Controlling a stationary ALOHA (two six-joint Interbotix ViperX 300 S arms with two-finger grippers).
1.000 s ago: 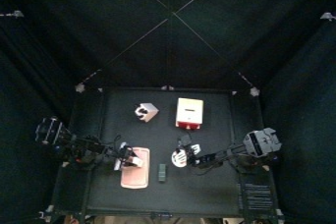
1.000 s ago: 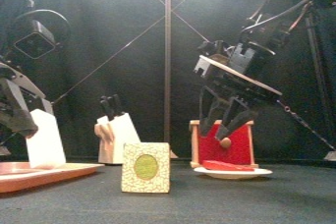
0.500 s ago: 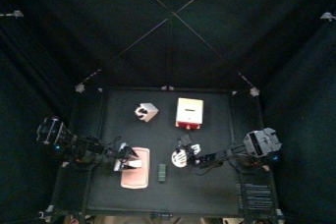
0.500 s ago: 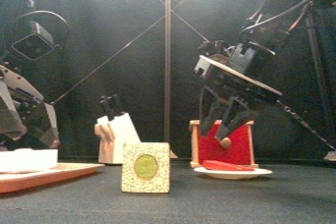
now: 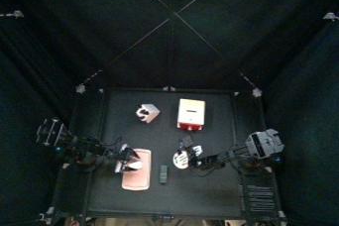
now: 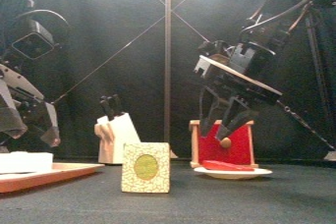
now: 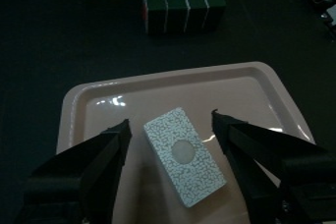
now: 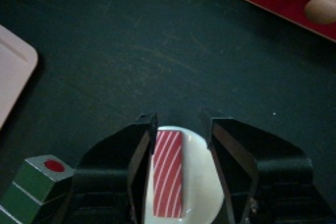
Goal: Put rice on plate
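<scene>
The rice (image 7: 187, 154), a white speckled block, lies flat on the pale pink plate (image 7: 105, 110). My left gripper (image 7: 178, 154) hovers just over it, open, one jaw on each side and neither touching it. From the front, the rice (image 6: 27, 161) rests on the plate (image 6: 66, 173) at the table's left edge. In the top view the plate (image 5: 134, 179) is at front left, with the left gripper (image 5: 123, 157) over its far end. My right gripper (image 8: 178, 141) hangs open above a small white dish (image 8: 195, 174) that holds a red striped piece.
A green patterned box (image 6: 145, 167) stands between the plate and the dish (image 6: 237, 172). The red-and-cream box (image 5: 193, 115) lies at the back right, and a small white-and-pink block (image 5: 146, 113) at the back left. Black curtains close off the back and both sides.
A second ago the rice stood upright in my left gripper. It now lies flat on the plate, and the left jaws have opened around it. The right arm has not moved.
</scene>
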